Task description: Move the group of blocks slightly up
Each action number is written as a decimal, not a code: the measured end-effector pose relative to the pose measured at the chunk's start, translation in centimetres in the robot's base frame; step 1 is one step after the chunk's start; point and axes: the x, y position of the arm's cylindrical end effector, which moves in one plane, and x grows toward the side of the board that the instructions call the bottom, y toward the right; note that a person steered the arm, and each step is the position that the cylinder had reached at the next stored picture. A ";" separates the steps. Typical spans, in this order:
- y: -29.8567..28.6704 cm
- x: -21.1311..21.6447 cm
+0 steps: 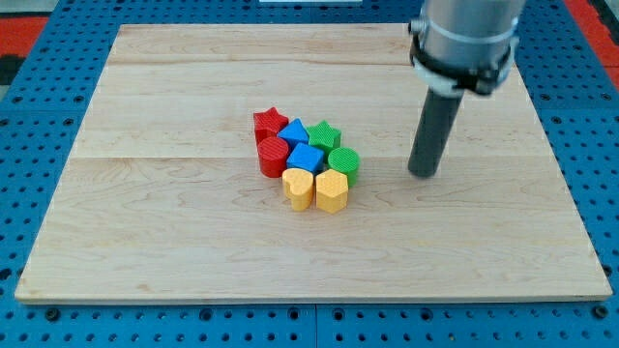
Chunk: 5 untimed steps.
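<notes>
A tight group of blocks sits near the middle of the wooden board [193,222]. A red star [270,123] is at its top left, with a red cylinder [274,155] below it. A blue triangular block [294,132] and a blue cube [307,158] are in the middle. A green star [325,134] and a green cylinder [343,161] are on the right. A yellow heart [299,188] and a yellow hexagon [331,190] are at the bottom. My tip [423,174] rests on the board to the right of the group, apart from the green cylinder.
The board lies on a blue perforated table [39,116]. The board's right edge [566,174] is beyond the rod. A red area [29,24] shows at the view's top left.
</notes>
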 end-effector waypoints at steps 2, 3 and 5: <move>-7.4 1.6; -7.5 1.6; -8.6 5.2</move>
